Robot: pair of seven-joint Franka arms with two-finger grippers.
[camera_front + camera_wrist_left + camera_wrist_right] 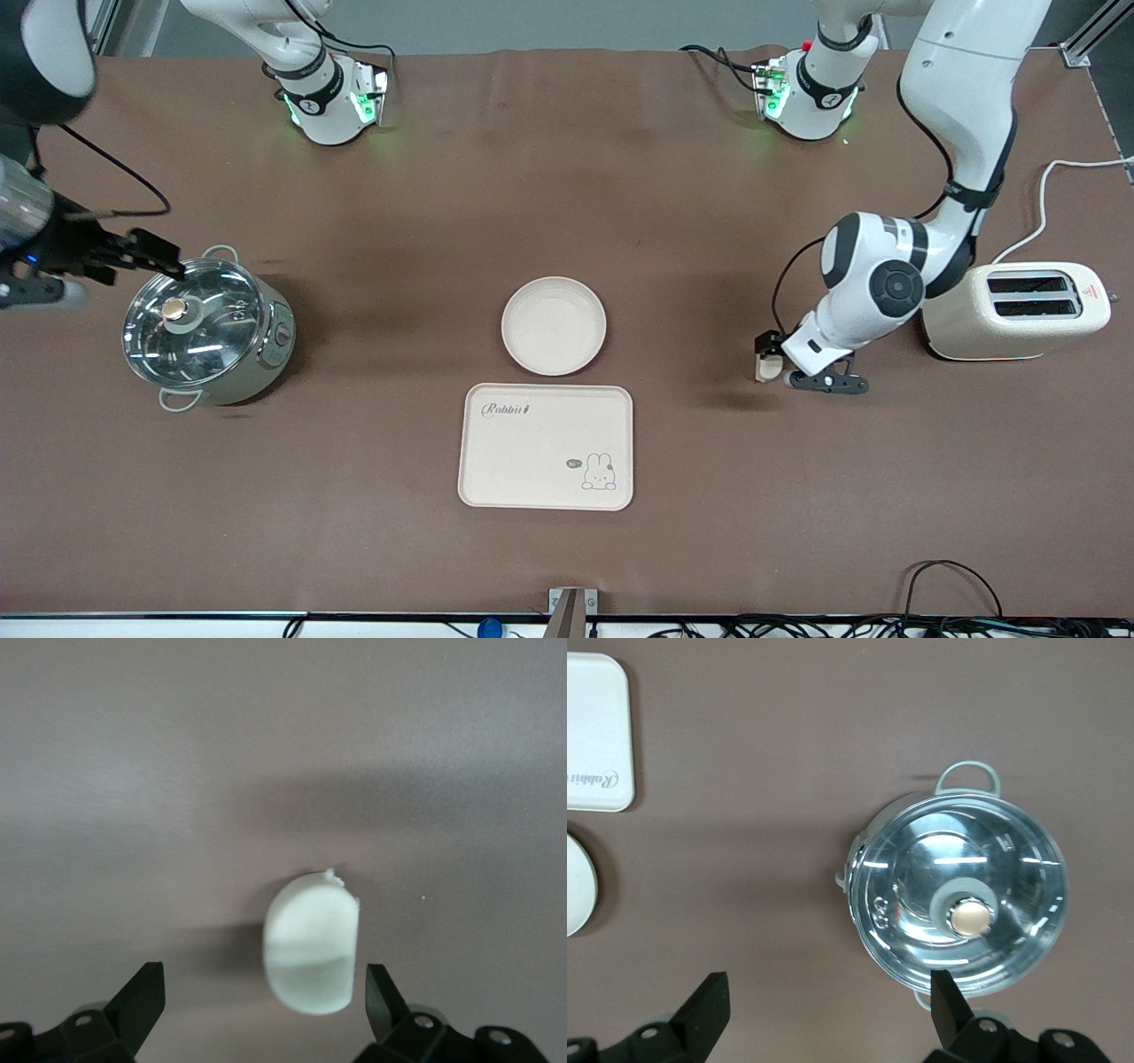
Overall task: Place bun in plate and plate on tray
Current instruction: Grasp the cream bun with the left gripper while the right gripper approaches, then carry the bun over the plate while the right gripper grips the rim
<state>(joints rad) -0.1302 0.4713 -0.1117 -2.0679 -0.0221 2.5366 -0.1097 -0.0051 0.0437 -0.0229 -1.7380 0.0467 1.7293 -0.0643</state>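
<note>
The bun, a small pale half-round lump, lies on the brown table toward the left arm's end. My left gripper is low over it and open; the bun sits between the fingers, close to one fingertip, with no grip on it. From the front, the bun peeks out beside the left gripper. The round cream plate rests mid-table, with nothing in it. The Rabbit tray lies just nearer the front camera. My right gripper hangs open by the pot, holding nothing.
A pale grey-green pot with a glass lid stands at the right arm's end, also in the right wrist view as the pot. A cream toaster stands beside the left arm. Cables run along the table's front edge.
</note>
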